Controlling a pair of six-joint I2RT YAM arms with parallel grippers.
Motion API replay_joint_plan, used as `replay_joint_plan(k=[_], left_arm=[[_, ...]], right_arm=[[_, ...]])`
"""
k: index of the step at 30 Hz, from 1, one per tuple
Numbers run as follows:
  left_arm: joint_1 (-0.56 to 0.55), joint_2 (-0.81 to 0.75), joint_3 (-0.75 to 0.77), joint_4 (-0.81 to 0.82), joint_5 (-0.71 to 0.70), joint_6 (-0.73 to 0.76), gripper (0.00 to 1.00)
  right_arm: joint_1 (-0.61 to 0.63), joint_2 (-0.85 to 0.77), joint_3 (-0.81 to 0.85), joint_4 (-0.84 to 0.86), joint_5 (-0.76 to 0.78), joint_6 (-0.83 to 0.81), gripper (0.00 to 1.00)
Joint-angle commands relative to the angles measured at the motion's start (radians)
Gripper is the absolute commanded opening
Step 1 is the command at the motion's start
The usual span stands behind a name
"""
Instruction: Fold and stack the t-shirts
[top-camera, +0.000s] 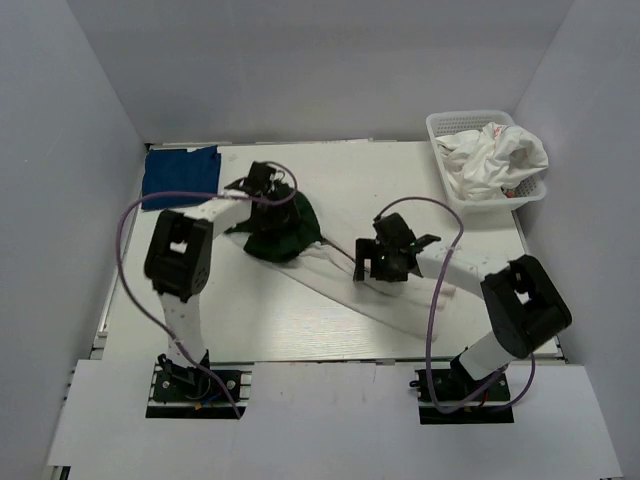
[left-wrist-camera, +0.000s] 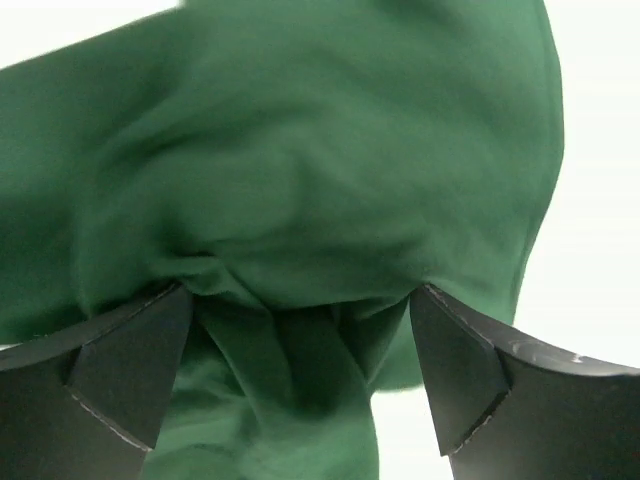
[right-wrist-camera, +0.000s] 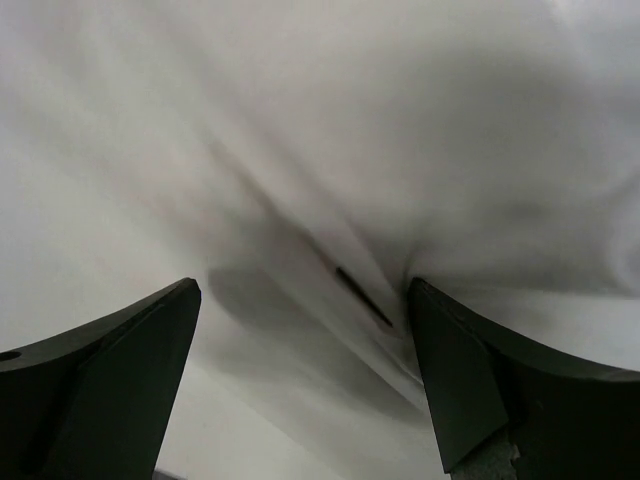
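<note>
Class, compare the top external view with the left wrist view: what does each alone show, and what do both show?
Only the top view: both arms, the right gripper over white cloth, a blue shirt at the far left corner, a basket of white shirts far right. Only the left wrist view: the left fingers close up, apart, cloth bunched between them. Both: green cloth at the left gripper.
</note>
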Motion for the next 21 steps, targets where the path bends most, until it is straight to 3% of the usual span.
replay_joint_plan(k=[1, 2, 4, 5, 8, 12, 16, 21], left_arm=[[0.026, 0.311, 0.288, -0.15, -0.063, 0.106, 1.0], [0.026, 0.383, 0.506, -0.193, -0.063, 0.117, 1.0], [0.026, 0.592, 0.74, -0.307, -0.052, 0.126, 1.0], [0.026, 0.654, 0.944, -0.327, -0.028, 0.137, 1.0], [0.026, 0.805, 1.157, -0.292, 0.104, 0.114, 1.0], [0.036, 0.781, 1.041, -0.066, 0.222, 0.034, 1.0], [0.036, 0.81, 1.1, -0.055, 0.195, -0.002, 1.0], [0.055, 0.871, 1.111, 0.145, 0.216, -0.117, 1.0]], right_arm=[[0.117, -0.066, -0.094, -0.035, -0.032, 0.083, 0.9], [0.14, -0.074, -0.105, -0.037, -0.047, 0.093, 0.9], [0.231, -0.074, -0.123, -0.025, -0.073, 0.087, 0.9], [0.255, -0.071, -0.129, -0.026, -0.098, 0.078, 0.9], [0.346, -0.065, -0.126, -0.022, -0.141, 0.001, 0.9], [0.413, -0.11, -0.134, -0.012, -0.219, -0.086, 0.9], [0.429, -0.175, -0.131, 0.029, -0.227, -0.116, 0.9], [0.444, -0.235, -0.111, 0.064, -0.259, -0.172, 0.9]])
